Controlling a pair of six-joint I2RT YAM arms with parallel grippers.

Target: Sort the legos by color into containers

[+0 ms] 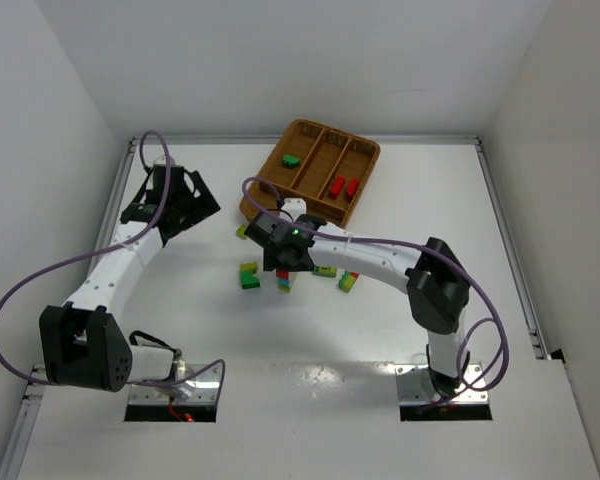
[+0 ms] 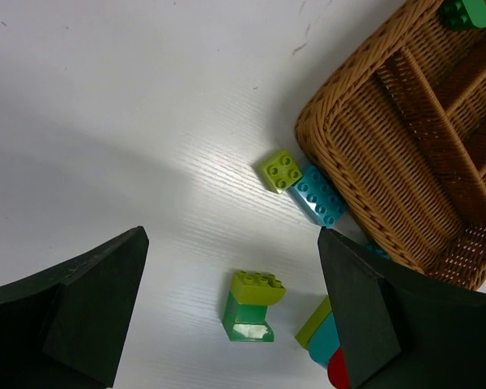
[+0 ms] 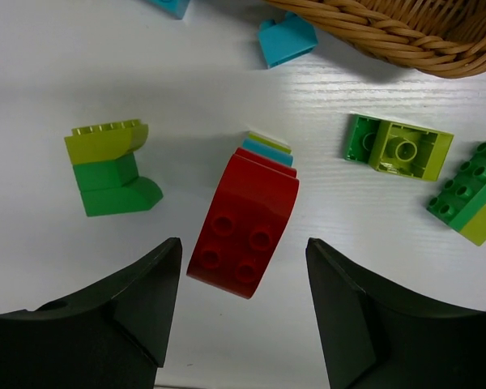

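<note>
A brown woven wicker tray [image 1: 263, 178] with long narrow compartments sits on a white table [image 1: 200, 300]. One green brick [image 1: 291, 159] lies in the tray's left compartment. Two red bricks [image 1: 342, 186] lie toward its right side, though which compartment holds each cannot be told. Just outside the tray's near left corner, a lime-yellow square brick [image 2: 279, 170] and a light blue brick [image 2: 320, 194] lie together, the blue one against the wicker wall. Nearer than the tray, more bricks lie scattered: a lime-on-green piece [image 3: 109, 166], an upturned lime and green brick [image 3: 397, 146], and a green and lime block [image 3: 470, 194]. Among them is a red-topped stack [image 3: 243, 231], a rounded red brick over light blue and lime layers. The right gripper [image 3: 243, 251] hangs over this stack, its pincer apart, one finger at each side of the red brick with a thin gap. The left gripper [image 2: 232, 232] hovers left of the tray, its pincer spread wide around bare table.
</note>
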